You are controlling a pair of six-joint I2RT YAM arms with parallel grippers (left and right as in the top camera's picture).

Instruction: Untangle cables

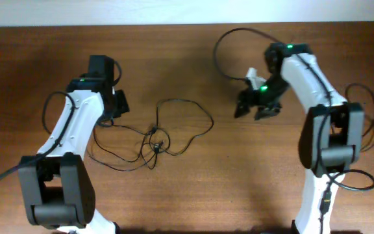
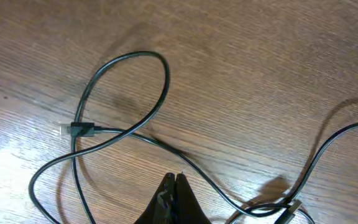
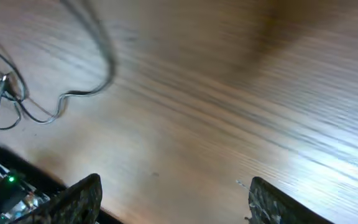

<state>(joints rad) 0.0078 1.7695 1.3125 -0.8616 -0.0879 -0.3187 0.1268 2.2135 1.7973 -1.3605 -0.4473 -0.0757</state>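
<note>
Cables [image 1: 156, 145] knot on the tabletop [image 1: 193, 188], so the left pincer [image 2: 176, 182], closed tight just beside a strand, should open and straddle the plug [image 2: 82, 130] while the right pincer [image 3: 173, 198] stands wide.

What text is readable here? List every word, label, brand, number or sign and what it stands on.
None readable in any view. The cables, their plug, the wooden table, the left arm and the right arm show no words, labels or numbers. A green light on the right arm carries no lettering.
</note>
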